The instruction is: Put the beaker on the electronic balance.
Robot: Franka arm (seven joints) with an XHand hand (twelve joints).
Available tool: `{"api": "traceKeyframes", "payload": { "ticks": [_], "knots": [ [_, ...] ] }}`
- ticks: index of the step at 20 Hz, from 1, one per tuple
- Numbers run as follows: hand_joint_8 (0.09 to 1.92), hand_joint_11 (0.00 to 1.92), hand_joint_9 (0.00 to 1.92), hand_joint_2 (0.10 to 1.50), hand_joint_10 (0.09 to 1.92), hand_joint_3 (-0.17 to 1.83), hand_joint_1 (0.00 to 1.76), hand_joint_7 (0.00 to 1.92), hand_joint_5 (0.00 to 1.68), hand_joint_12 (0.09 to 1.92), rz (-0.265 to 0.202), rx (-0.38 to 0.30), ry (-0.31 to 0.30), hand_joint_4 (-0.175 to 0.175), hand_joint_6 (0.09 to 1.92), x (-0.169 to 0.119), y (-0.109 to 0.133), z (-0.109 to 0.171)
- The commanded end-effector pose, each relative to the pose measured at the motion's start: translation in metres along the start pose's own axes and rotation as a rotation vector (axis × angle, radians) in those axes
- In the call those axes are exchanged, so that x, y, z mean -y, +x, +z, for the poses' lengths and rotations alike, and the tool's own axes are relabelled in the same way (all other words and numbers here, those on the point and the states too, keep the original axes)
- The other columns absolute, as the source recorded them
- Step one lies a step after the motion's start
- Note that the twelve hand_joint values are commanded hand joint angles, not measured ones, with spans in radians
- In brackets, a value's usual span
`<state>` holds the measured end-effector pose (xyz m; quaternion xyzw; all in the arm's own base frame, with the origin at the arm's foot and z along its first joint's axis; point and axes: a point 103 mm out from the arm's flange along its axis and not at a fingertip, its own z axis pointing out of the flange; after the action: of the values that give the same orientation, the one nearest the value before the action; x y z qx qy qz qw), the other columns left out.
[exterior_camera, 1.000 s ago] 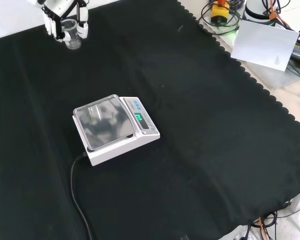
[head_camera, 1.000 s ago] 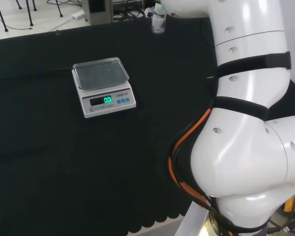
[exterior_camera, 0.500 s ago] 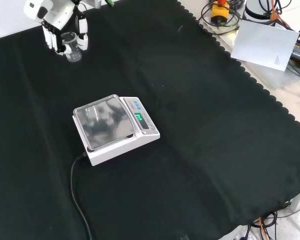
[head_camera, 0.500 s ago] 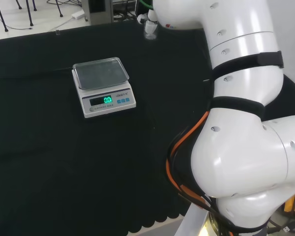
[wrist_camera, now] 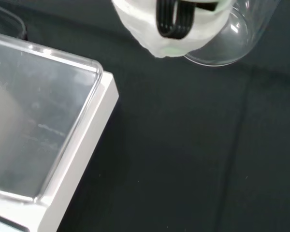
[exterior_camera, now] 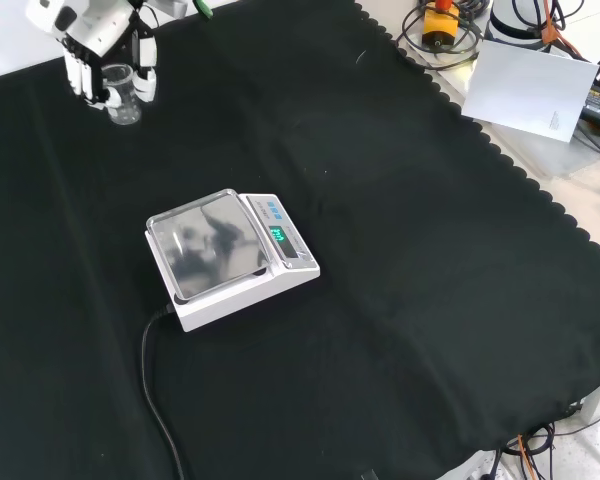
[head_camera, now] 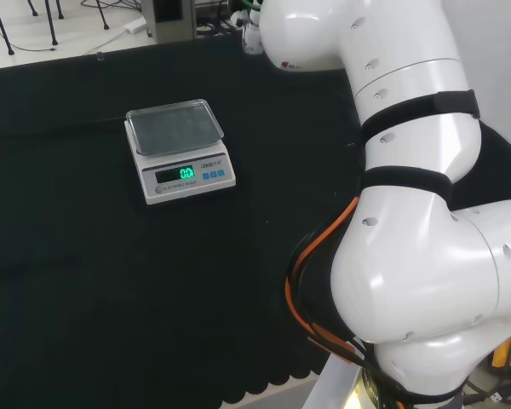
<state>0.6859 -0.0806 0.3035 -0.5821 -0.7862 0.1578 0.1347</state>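
A small clear beaker [exterior_camera: 122, 92] hangs above the cloth at the front view's top left, with the hand [exterior_camera: 92, 55] shut on it, fingers curled round its sides. The wrist view has the beaker's round base [wrist_camera: 232, 36] close up beside a blurred white part of the hand [wrist_camera: 169, 26]. The white electronic balance [exterior_camera: 230, 258] with a clear pan cover and a lit green display sits in the middle of the cloth, below and right of the hand in the front view. In the head view the balance [head_camera: 179, 149] stands left of the arm; a bit of the beaker [head_camera: 252, 38] shows at the top.
A black cable [exterior_camera: 155, 400] runs from the balance toward the cloth's near edge in the front view. Off the cloth at the upper right lie a white sheet [exterior_camera: 530, 85] and coiled cables [exterior_camera: 445, 30]. The arm's white links [head_camera: 409, 239] take up the head view's right.
The hand with the beaker has moved left in both the front view and the head view. The balance has not moved.
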Motion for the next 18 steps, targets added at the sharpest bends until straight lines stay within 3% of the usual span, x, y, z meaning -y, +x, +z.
{"api": "traceKeyframes", "payload": {
  "ticks": [1,5,13,18],
  "knots": [
    [1.18,0.89,1.03,1.12,1.04,0.00,1.49,0.72,0.84,1.35,-0.219,-0.002,0.176,-0.175,1.20,-0.036,0.066,0.053],
    [1.17,0.89,1.04,1.12,1.03,0.00,1.49,0.72,0.84,1.35,-0.230,0.005,0.198,-0.175,1.19,-0.034,0.070,0.058],
    [1.17,0.88,1.04,1.12,1.03,0.00,1.50,0.72,0.85,1.35,-0.297,0.015,0.213,-0.175,1.19,-0.035,0.091,0.068],
    [1.17,0.88,1.04,1.12,1.03,0.00,1.50,0.72,0.85,1.35,-0.286,0.035,0.216,-0.175,1.19,-0.035,0.096,0.079]
  ]
}}
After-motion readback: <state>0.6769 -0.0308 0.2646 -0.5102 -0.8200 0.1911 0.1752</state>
